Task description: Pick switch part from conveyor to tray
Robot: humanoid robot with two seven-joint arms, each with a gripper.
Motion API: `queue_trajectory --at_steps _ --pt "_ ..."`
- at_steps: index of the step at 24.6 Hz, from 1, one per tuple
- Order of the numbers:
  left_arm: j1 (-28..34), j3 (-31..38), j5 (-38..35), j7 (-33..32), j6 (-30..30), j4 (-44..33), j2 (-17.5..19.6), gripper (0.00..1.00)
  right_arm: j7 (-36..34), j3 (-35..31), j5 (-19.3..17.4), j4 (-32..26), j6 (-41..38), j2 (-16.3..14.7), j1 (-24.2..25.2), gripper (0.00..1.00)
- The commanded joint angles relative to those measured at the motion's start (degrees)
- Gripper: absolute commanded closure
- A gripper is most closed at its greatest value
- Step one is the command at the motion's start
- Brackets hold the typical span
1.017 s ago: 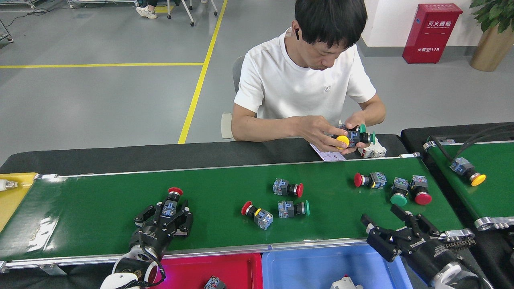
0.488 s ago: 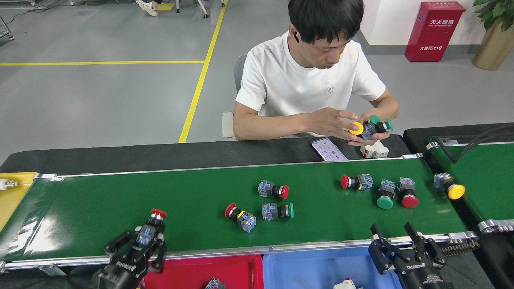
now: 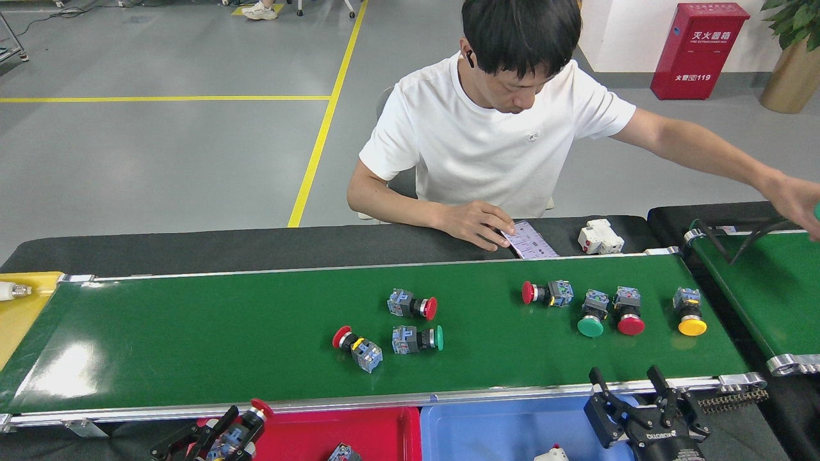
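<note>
We find our left pincer [image 3: 234, 435] clamped on a red-capped switch part [image 3: 246, 422], held at the near edge of the conveyor [image 3: 192, 339], over the left end of the red tray [image 3: 384, 426]. The part's long axis tilts up and away, cap outermost. Release calls for no shift rightward. Our right pincer [image 3: 631, 387] stands apart and empty above the blue tray [image 3: 487, 429].

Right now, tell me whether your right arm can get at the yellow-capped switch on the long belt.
Probably yes. My right gripper hangs open at the near edge of the conveyor, and the yellow-capped switch lies just beyond it, with bare belt between them and nothing over it.
</note>
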Motion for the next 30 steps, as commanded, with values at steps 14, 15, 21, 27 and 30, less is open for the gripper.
queue_trajectory --at_steps 14,15,21,27,30 --pt "-0.2 25.0 5.2 -11.9 2.8 -0.3 -14.3 0.00 2.7 14.2 2.3 23.6 18.7 2.2 -22.3 0.28" --pt "0.0 25.2 5.2 -11.9 4.0 -0.7 -15.2 0.00 2.6 14.5 2.1 23.8 18.1 1.8 -22.4 0.46" --pt "1.9 23.6 5.0 -11.8 6.9 -3.2 -17.2 0.00 2.4 14.9 1.9 23.5 9.9 1.7 -22.4 0.98" --pt "-1.7 16.7 4.3 -11.8 6.8 -3.0 -16.3 0.00 2.8 15.2 -0.8 17.3 5.3 1.7 -20.1 0.98" --pt "-5.3 12.6 1.6 -11.9 6.8 -2.3 -14.8 0.00 3.1 15.2 -1.8 7.0 -4.1 1.6 -13.3 0.98"
